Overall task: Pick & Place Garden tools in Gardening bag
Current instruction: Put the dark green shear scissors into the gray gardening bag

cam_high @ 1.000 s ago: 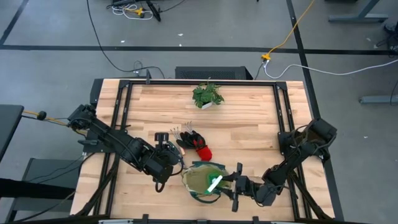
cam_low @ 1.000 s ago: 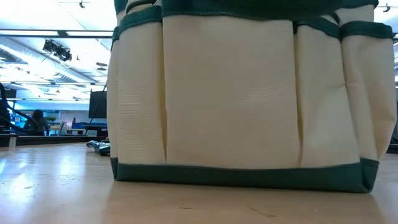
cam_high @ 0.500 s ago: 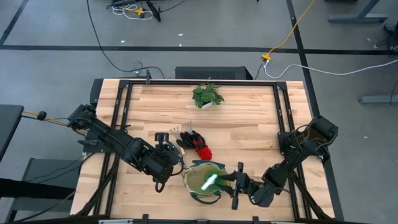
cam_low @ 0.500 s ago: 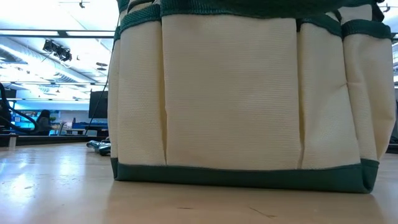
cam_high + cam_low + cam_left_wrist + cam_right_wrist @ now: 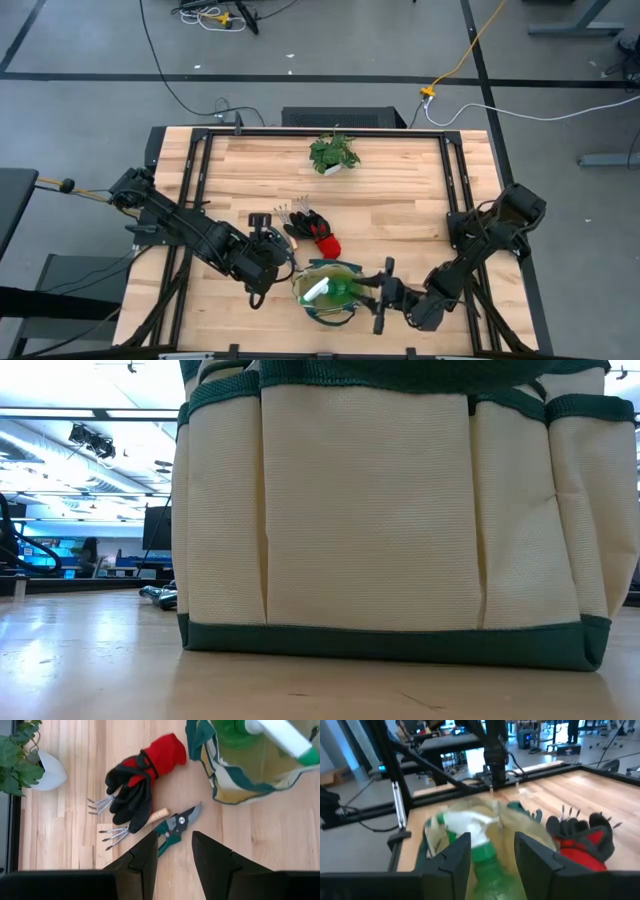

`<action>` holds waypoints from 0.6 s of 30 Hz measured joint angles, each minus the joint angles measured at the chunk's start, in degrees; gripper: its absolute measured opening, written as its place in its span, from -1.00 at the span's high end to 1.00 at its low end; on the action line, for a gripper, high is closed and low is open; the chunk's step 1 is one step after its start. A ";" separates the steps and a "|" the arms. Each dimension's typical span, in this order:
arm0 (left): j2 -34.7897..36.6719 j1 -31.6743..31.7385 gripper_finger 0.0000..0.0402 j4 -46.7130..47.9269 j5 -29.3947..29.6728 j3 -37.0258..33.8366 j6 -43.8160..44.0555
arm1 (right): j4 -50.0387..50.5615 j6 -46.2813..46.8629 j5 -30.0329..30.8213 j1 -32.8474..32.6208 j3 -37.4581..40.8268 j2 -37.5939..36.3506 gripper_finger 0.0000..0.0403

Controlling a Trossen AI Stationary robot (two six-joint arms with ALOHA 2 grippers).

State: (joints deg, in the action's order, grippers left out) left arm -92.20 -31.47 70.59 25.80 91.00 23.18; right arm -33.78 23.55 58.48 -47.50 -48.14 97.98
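Evidently the right tool (image 5: 372, 294), low centre in the high view, has let go of the green spray bottle (image 5: 333, 291), which lies inside the gardening bag (image 5: 327, 292). Half a second ago the white nozzle pointed lower; now it lies farther left within the bag. The left tool (image 5: 172, 851), fingers spread, waits above the pruning shears (image 5: 175, 826), gloves (image 5: 142, 780) and hand rake (image 5: 116, 834) on the surface (image 5: 65, 825).
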 joint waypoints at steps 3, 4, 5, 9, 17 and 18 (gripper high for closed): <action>0.01 -0.02 0.36 1.38 -0.13 -0.26 -1.77 | 0.06 -0.74 1.09 0.04 0.00 -2.51 0.25; 0.02 -0.02 0.36 1.39 -0.13 -0.78 -2.80 | 0.02 -1.66 1.11 0.04 0.00 -3.53 0.25; 0.02 0.00 0.36 1.54 -0.13 -1.44 -3.55 | 0.02 -2.84 1.13 0.04 0.00 -4.69 0.25; 0.00 0.00 0.36 2.62 -0.12 -4.74 -5.25 | 0.04 -7.69 2.65 0.47 0.00 -9.05 0.25; -0.02 1.41 0.36 -0.05 3.84 -13.05 -9.50 | 0.93 -14.01 2.88 2.56 0.00 -15.67 0.25; -0.02 1.95 0.36 -1.21 3.62 -14.02 -10.37 | 1.56 -14.10 2.07 2.96 0.00 -16.28 0.25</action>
State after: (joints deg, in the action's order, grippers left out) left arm -92.23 -29.51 69.38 29.43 76.99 12.81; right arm -32.22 9.45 60.55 -44.54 -48.14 81.70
